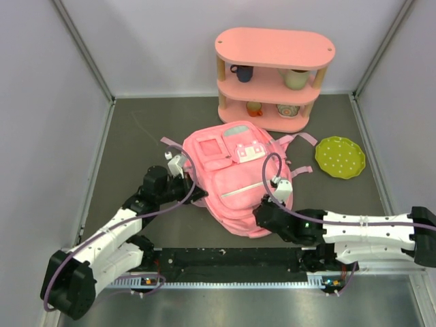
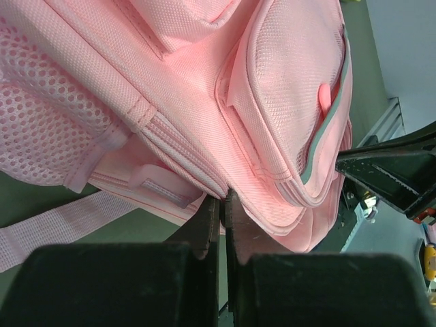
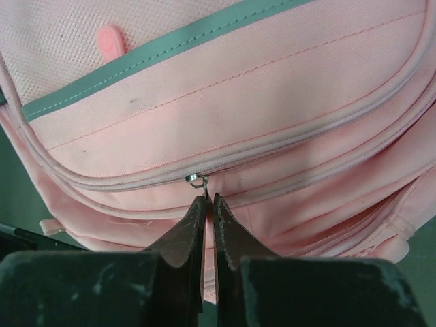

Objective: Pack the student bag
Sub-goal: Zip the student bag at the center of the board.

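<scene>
Student bag [image 1: 235, 180], a soft pink backpack, lies flat on the dark table [image 1: 136, 136], front pockets facing up, between the two arms and in front of a pink three-tier shelf [image 1: 274, 78]. A green dotted plate [image 1: 340, 157] rests on the table to the right of the bag, apart from it.

Left pincer [image 2: 221, 204]: fingers drawn together to a thin slit, tips set against the seam at the bag's left edge, below a mesh side pocket [image 2: 41, 116]. Whether any fabric is caught between the tips cannot be told.

Right pincer [image 3: 208, 201]: fingers likewise closed to a narrow slit, tips meeting directly under the small metal zip pull [image 3: 196, 179] on the curved zip line of the bag's near end; the pull's link runs down into the tips, so the pincer grips it. Above this zip, a grey-green band [image 3: 170, 51] crosses the pocket panel.

In the overhead view both pincers touch the bag, one at each side of its near end.
</scene>
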{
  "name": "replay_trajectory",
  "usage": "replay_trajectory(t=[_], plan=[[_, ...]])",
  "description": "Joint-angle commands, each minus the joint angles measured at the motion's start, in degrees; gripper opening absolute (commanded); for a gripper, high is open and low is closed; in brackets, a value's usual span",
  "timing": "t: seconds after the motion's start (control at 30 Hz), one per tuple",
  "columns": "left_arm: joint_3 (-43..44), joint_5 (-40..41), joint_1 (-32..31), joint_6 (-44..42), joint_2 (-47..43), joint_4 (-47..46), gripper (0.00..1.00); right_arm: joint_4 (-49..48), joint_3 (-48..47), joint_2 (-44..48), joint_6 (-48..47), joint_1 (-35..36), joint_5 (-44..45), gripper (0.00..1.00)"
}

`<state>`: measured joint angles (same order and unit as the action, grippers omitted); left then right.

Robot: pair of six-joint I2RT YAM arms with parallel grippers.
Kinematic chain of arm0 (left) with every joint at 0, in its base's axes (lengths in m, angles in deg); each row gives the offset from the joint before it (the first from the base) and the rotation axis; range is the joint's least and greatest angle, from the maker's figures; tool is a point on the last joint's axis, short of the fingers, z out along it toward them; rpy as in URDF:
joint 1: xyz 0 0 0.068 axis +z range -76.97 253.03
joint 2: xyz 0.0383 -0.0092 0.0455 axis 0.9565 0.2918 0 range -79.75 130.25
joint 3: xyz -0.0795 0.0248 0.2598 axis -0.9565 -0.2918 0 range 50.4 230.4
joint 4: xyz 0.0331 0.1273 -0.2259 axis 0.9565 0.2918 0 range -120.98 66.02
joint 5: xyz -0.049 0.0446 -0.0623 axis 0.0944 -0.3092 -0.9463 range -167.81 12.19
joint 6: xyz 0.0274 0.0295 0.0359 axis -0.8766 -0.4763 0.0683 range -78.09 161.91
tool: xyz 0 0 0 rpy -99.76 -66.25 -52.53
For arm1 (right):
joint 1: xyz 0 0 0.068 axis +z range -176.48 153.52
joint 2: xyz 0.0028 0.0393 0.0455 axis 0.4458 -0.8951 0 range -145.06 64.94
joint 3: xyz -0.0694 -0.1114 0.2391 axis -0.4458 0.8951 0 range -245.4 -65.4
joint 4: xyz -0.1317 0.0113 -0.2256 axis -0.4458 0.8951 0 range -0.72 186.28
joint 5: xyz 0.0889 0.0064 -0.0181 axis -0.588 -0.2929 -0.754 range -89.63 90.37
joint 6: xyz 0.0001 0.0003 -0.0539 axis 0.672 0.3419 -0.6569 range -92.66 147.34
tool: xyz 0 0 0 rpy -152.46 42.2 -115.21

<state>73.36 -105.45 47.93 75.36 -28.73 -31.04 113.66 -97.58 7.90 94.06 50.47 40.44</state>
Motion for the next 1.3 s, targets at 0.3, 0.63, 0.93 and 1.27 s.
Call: replay_trajectory(t=[0.3,0.63,0.93,1.27], plan=[[4.11,0.04,3.48,-1.9,-0.75,-1.35,0.0,-0.21,2.56,-0.36,-8.44,-16.21,1.93,0.0],[3.58,-4.44,5.94,-3.48,1.53,-0.56,0.0,-12.68,7.04,5.09,-17.67,-30.71,-3.51,0.0],[1.91,-8.22,6.21,-5.59,2.41,0.31,0.0,-35.15,4.59,-3.07,-29.7,-42.39,-13.88,0.0],[2.18,-8.4,6.21,-6.12,4.26,1.46,0.0,-39.1,-1.92,-10.39,-36.92,-44.78,-23.55,0.01]])
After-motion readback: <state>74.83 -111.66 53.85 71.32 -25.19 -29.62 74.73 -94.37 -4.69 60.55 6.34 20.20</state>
